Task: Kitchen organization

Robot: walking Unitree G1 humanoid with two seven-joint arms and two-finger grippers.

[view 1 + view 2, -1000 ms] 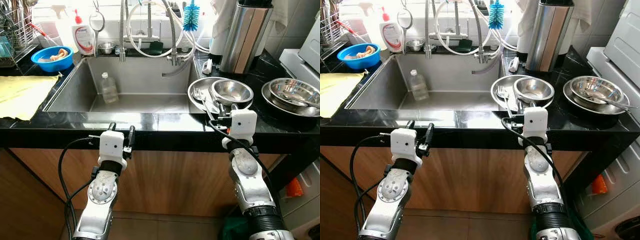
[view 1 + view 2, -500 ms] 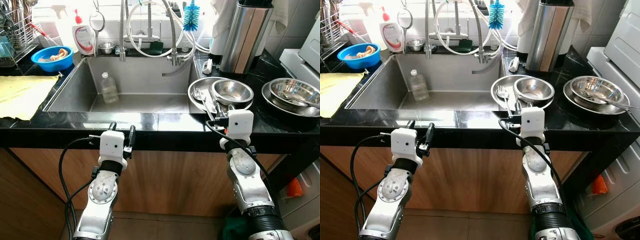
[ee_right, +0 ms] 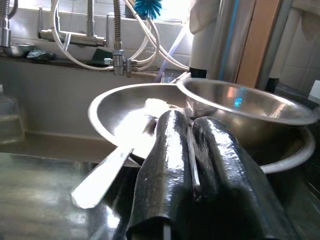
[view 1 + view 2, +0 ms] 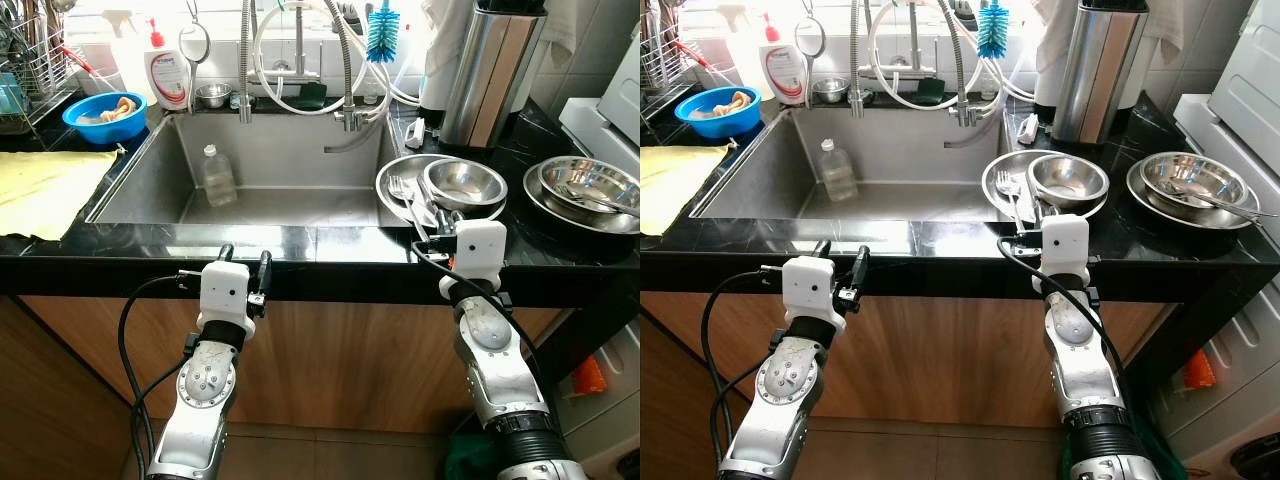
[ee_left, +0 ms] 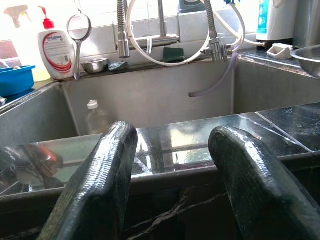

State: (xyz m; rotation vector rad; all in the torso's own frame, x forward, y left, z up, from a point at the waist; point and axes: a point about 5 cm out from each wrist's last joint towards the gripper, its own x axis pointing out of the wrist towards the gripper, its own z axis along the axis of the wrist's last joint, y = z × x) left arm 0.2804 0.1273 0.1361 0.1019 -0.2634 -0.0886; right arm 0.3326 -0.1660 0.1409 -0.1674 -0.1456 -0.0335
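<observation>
Shifted slightly leftward, the right gripper (image 3: 192, 150) sits pressed together on a utensil handle (image 3: 102, 175) by the steel plate (image 4: 395, 185); left gripper (image 5: 172, 165) spread at counter edge (image 4: 150, 262).

Both arms were silver metal with round joint discs, each ending in a white boxy wrist block. Black cables looped from the blocks along the forearms. The left gripper (image 4: 243, 262) and right gripper (image 3: 192, 150) had long, black, finely textured fingers (image 5: 105, 170).

Right claw (image 4: 1032, 222) at steel plate (image 4: 1002, 170) rim.
</observation>
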